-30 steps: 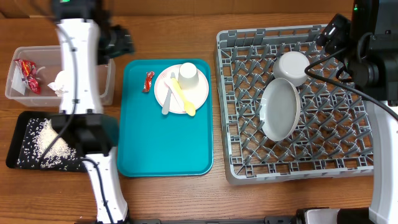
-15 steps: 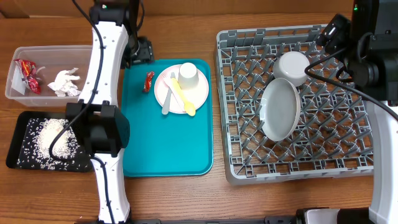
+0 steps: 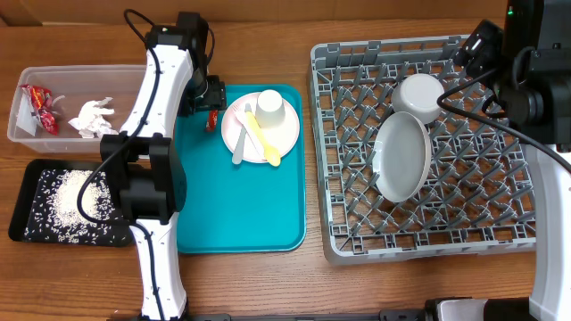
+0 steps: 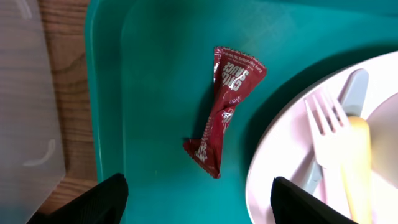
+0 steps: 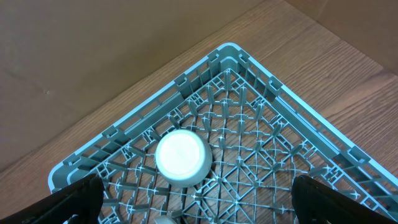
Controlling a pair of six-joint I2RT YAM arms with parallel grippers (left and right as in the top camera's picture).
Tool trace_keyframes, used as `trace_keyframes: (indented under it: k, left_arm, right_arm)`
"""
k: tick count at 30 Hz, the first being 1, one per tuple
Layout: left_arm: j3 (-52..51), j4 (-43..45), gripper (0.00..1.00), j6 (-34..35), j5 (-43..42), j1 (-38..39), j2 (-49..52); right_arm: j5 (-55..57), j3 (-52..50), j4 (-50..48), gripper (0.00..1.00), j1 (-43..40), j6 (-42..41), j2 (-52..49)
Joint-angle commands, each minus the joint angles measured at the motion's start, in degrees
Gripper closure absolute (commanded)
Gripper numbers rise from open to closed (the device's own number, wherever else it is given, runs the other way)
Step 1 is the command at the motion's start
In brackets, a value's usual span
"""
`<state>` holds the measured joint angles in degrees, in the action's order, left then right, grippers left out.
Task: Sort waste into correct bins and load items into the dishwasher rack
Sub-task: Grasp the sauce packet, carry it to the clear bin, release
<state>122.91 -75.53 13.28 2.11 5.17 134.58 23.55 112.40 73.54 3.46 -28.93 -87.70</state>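
The left fingers (image 4: 102, 199) stood apart and empty, hanging over the back left part of the teal serving tray (image 3: 236, 205), with a twisted red foil wrapper (image 4: 224, 106) lying flat on the tray just ahead of the gap between them. Just beside that wrapper, on the same tray, sat the pale pink plate (image 3: 287, 134), which carried the white cup (image 3: 271, 104), the yellow spoon (image 3: 261, 138) and a white fork (image 3: 240, 144). Left of the tray, on the wooden table (image 3: 375, 285), the clear tub (image 3: 89, 76) held more red-and-silver wrappers (image 3: 37, 105) and the crumpled white napkin (image 3: 94, 116). In front of the tub, the black tray (image 3: 22, 192) held a heap of white rice (image 3: 76, 201) with stray grains scattered around it. The right fingers (image 5: 74, 199) were spread wide with nothing between them, raised over the back corner of the big grey dishwasher rack (image 3: 428, 241). In the rack, the small bowl (image 3: 419, 96) sat upside down near the back, and the light grey plate (image 3: 401, 158) leaned among the pegs just in front of it.
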Motion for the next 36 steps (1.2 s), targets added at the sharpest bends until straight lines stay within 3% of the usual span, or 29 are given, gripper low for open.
trace_keyframes:
  k: [1, 36]
  left_arm:
    - [-1.8, 1.3, 0.24, -2.3, -0.6, -0.3, 1.1]
    - [-7.5, 11.3, 0.34, -4.5, -0.1, -0.4, 3.1]
  right_arm:
    - [0.8, 0.8, -0.2, 0.00, 0.0, -0.2, -0.1]
    - [0.8, 0.8, -0.2, 0.00, 0.0, -0.2, -0.1]
